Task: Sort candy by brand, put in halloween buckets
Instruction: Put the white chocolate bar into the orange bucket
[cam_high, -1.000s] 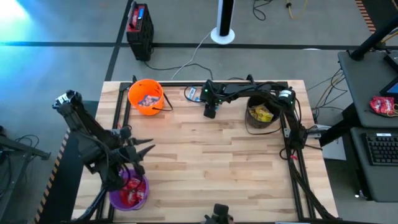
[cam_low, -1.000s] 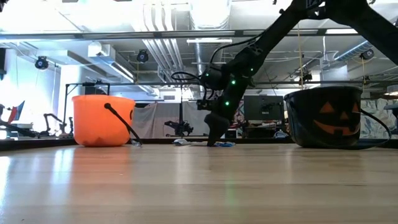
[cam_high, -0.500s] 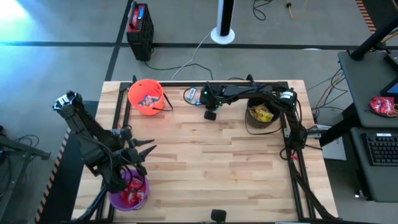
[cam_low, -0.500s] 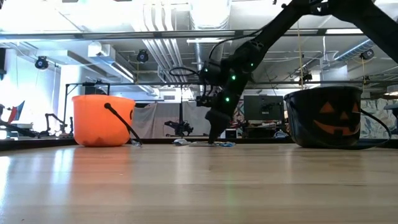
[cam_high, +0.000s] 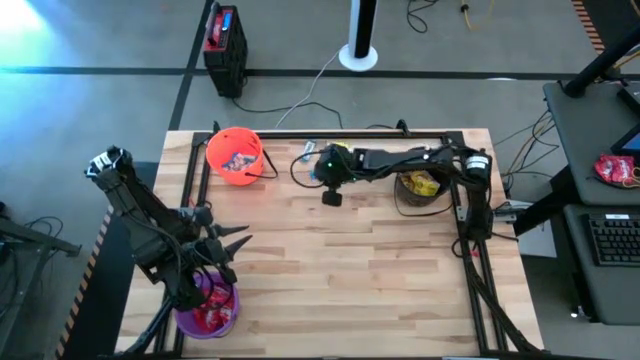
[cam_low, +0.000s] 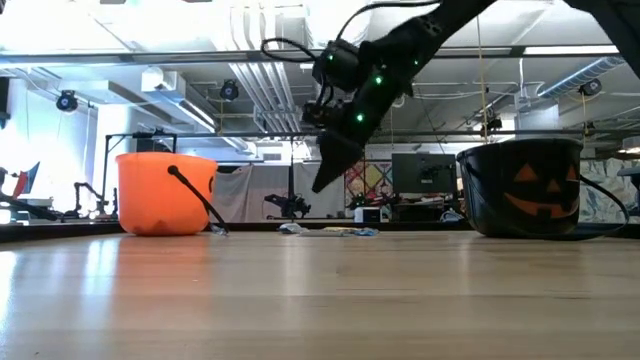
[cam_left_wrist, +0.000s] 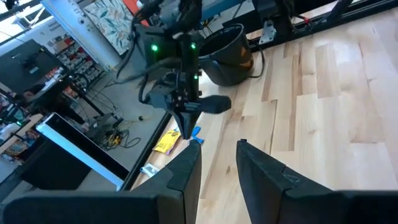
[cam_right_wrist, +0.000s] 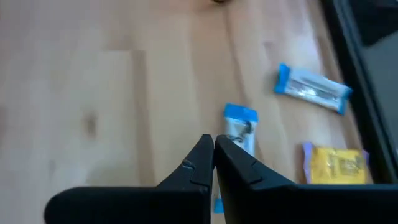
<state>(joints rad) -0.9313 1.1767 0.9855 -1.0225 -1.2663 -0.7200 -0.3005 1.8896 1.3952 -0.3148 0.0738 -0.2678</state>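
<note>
Candy lies loose at the counter's (cam_high: 350, 260) far edge: two blue-and-white packets (cam_right_wrist: 240, 132) and a yellow packet (cam_right_wrist: 336, 165) show beneath the right hand (cam_right_wrist: 213, 144) in its own wrist view, none of them gripped. A second ago that hand was down at the boards among them with its fingers apart; now it has lifted clear and swung toward the orange bucket (cam_high: 235, 155), and its fingers are pressed together with nothing between them. The low view shows the right hand (cam_low: 322, 182) hanging well above the wood, with the packets still lying flat behind it.

From above, the orange bucket holds a mix of wrappers, the black bucket (cam_high: 421, 184) holds yellow ones, and the purple bucket (cam_high: 209, 310) holds red ones. The low view shows only the orange and black pails from the side, not their contents.

The left hand (cam_high: 228, 247) waits just above the purple bucket, unmoved, its fingers (cam_left_wrist: 185, 177) partly apart and holding nothing.
</note>
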